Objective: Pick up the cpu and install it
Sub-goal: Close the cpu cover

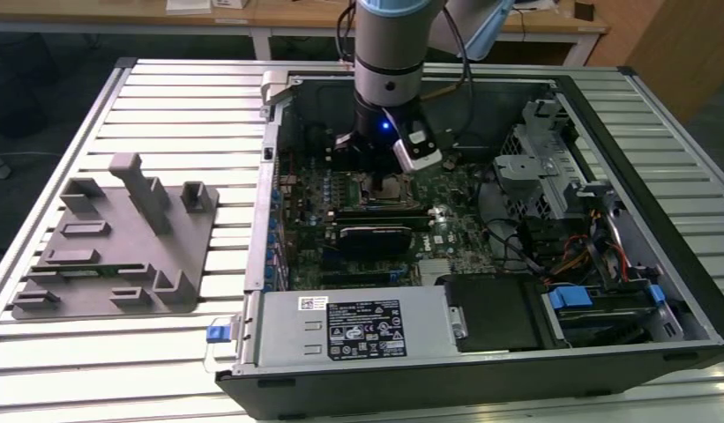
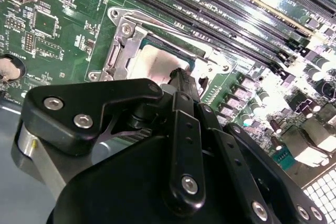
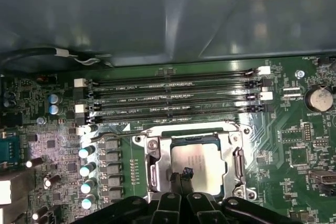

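The cpu (image 3: 203, 162), a flat square chip with a silver top, lies inside the metal-framed socket (image 3: 155, 167) on the green motherboard. In the second wrist view the cpu (image 2: 149, 62) shows beyond the black fingers, within the socket frame (image 2: 116, 51). My gripper (image 3: 185, 173) hangs right over the chip's near edge with its two narrow fingers pressed together, shut, and nothing between them. From the exterior view the gripper (image 1: 383, 179) reaches down into the open computer case, above the socket.
Several long memory slots (image 3: 173, 98) run beside the socket. Capacitors (image 3: 86, 169) stand on its other side. A black card (image 1: 379, 238), the power supply (image 1: 350, 328) and a drive cage (image 1: 550, 167) crowd the case. A grey fixture (image 1: 115, 238) sits on the slatted table (image 1: 174, 115).
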Tool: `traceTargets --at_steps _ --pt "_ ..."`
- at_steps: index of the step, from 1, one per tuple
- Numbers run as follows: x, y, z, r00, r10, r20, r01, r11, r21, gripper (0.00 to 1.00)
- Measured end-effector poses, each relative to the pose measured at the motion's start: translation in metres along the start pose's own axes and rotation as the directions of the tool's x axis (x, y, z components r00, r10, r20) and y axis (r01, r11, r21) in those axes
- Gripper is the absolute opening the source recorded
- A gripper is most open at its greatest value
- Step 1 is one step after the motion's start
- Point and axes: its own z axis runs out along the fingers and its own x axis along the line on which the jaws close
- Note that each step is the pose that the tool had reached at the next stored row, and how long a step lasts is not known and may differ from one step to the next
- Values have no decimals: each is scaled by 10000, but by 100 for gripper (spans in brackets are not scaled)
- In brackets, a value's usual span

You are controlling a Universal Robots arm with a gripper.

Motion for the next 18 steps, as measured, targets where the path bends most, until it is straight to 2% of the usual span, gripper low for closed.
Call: traceTargets --at_steps 8,18 --pt "85 -8 36 10000 -2 7 2 10000 0 11" --pt "104 -12 95 10000 -1 4 1 10000 -17 11"
